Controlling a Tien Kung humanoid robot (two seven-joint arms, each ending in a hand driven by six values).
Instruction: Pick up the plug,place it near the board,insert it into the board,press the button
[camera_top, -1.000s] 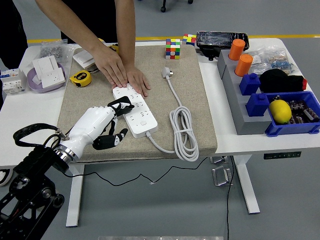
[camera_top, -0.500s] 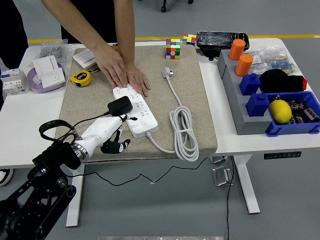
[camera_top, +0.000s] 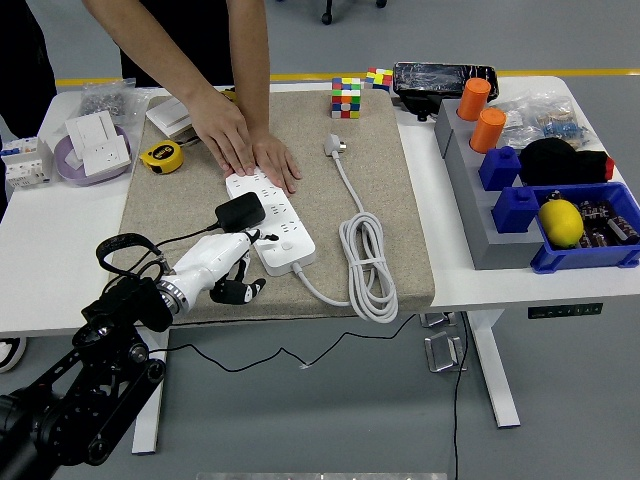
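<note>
The white worktop (camera_top: 60, 240) carries a tan felt mat (camera_top: 390, 200) across its middle. On the mat lies the board (camera_top: 272, 222), a long white power strip with rows of sockets, set at a slant; its white cable (camera_top: 368, 262) runs off the near end into a loose coil on the right and ends at a white plug head near the mat's far edge. At the far end of the board a person's two hands (camera_top: 245, 145) press flat, side by side, holding it down.

The robot's left arm comes in from the lower left, and its white-shelled left hand (camera_top: 218, 265) hangs at the mat's near edge just beside the board, the dark fingers (camera_top: 240, 291) loosely curled and holding nothing. The plug (camera_top: 240, 211) is a small black block with rounded corners; it sits on the board's left side, and a thin black wire trails from it toward the left arm. Whether it is fully seated cannot be told.

Compared with a second ago, the left hand has come down lower; the plug stands clear on the board. The person's hands have not moved.

To the right are grey and blue bins (camera_top: 520, 200) with orange cylinders and a lemon; a yellow tape measure (camera_top: 160, 156) lies to the left.
</note>
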